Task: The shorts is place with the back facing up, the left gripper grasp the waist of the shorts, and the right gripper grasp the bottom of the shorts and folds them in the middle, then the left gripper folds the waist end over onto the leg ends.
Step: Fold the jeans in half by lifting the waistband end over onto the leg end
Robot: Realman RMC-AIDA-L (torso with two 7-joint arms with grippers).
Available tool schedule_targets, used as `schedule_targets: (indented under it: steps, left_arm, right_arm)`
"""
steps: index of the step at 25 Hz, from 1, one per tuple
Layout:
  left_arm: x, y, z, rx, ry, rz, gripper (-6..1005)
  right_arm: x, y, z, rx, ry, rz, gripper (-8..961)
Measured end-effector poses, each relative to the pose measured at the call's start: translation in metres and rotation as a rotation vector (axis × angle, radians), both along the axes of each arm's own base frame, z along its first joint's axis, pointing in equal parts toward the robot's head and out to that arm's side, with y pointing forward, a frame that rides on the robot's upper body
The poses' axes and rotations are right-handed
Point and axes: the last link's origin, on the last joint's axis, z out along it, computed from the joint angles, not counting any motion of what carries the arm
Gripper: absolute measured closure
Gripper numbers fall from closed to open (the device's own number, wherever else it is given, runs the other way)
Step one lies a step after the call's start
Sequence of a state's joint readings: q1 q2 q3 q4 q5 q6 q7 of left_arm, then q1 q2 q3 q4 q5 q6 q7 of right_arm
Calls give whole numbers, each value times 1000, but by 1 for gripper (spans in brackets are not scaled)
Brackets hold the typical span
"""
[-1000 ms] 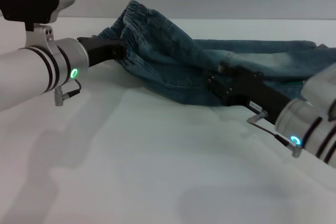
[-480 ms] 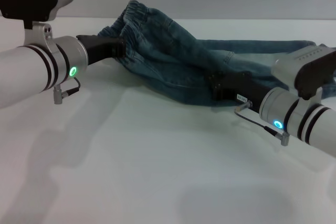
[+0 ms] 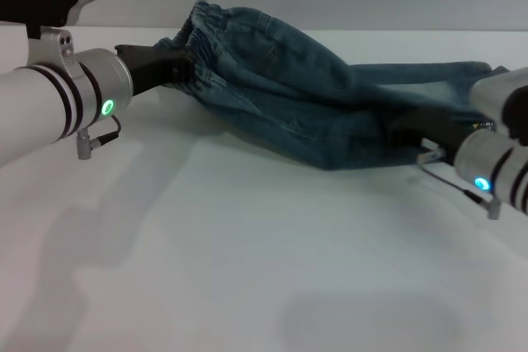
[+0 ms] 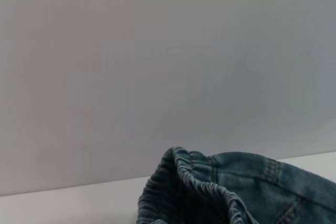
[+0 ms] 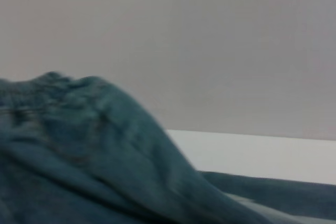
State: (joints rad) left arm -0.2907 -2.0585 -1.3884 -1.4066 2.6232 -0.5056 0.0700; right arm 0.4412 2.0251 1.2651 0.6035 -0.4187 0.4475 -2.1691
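White matte table [image 3: 247, 269], plain grey wall behind. Head view: denim shorts [image 3: 305, 96] lie across the far half of the table, blue washed fabric, rumpled, back stitching showing, elastic gathered waistband bunched up at far left, legs trailing right. Left gripper [image 3: 177, 68], black, on a white arm with black bands and a green ring light, is at the waistband; it appears clamped on the gathered waist, which is lifted off the table. Right gripper [image 3: 412, 125], black, comes in from the right on a white arm with a blue ring light; its tip is buried under the fabric at the leg end, so can't tell how far it's open; most likely it grips a bit of the denim. A small label on the right wrist, not readable.

Left wrist view: grey wall fills most of it; ruffled elastic waistband of the shorts [image 4: 210, 187] close up, a belt loop and seam visible, white table edge behind.

Right wrist view: blurred mound of denim [image 5: 94, 156], raised at one side, flatter leg fabric beyond, white table [image 5: 252, 150] strip and grey wall.
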Motion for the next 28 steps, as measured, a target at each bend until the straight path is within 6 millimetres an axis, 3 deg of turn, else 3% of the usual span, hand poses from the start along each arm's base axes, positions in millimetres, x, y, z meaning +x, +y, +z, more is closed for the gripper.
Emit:
schedule_targets:
  steps: [6,12,14,22,28]
  left_arm:
    - [-2,-2,2,1,11,-2,955]
    - [-3,-1,4,2,20,-6,955]
    - [-3,-1,4,2,21,-7,955]
    - [-2,-1,4,2,19,-9,956]
    - [-2,-1,4,5,19,-13,956]
  right_arm:
    - [23,7,32,90,-85,-41,954]
    - [21,17,52,152,-151,-30,954]
    - [17,15,51,155,-132,-27,954]
    - [-21,-9,4,58,-67,61,953]
    - [-17,-2,4,55,-90,39,953]
